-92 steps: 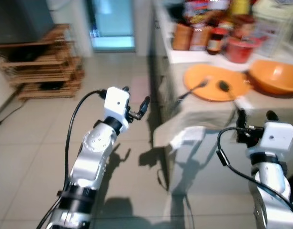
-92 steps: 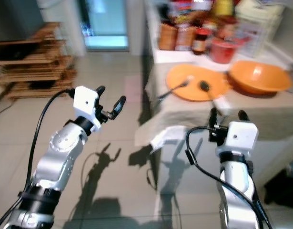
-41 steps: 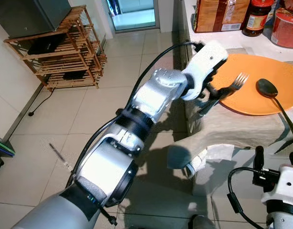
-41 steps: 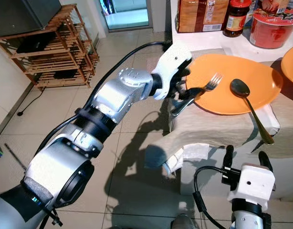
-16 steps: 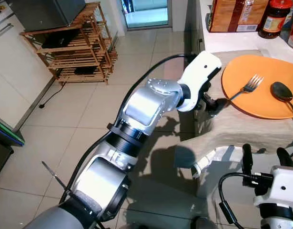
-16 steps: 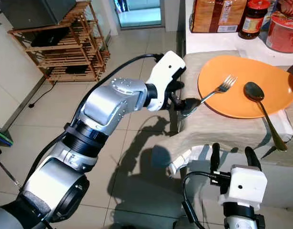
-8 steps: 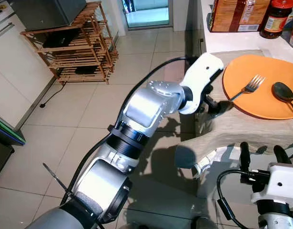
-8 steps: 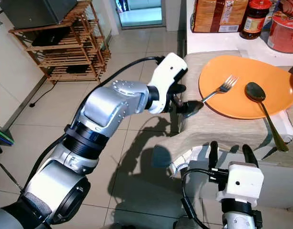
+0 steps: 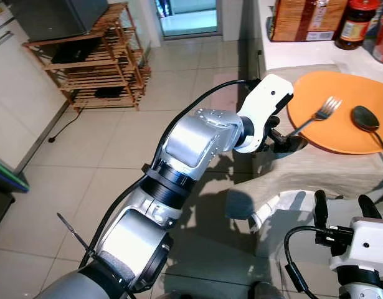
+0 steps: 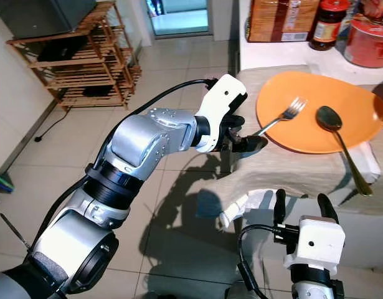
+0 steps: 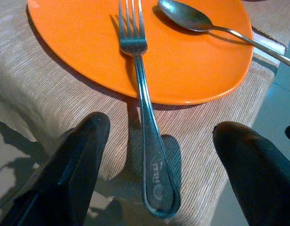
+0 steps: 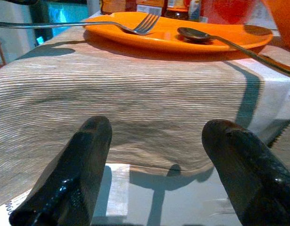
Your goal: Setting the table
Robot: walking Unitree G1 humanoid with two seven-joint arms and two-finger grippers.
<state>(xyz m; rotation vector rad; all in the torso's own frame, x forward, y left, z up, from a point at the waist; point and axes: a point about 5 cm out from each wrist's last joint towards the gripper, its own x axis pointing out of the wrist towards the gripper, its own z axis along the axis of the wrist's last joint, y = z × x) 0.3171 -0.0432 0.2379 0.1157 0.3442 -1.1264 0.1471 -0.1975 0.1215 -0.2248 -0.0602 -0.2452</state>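
While the left gripper straddles the fork handle with fingers spread, tines on the plate, closing off-centre could flip it. Right gripper hangs spread below.

A home kitchen: sauce jars are crowding the counter at one o'clock, wooden rack standing at eleven.

Bright, even indoor light; soft arm shadows fall on the pale tiled floor. Head views are sharp. In wrist views the near black fingers blur.
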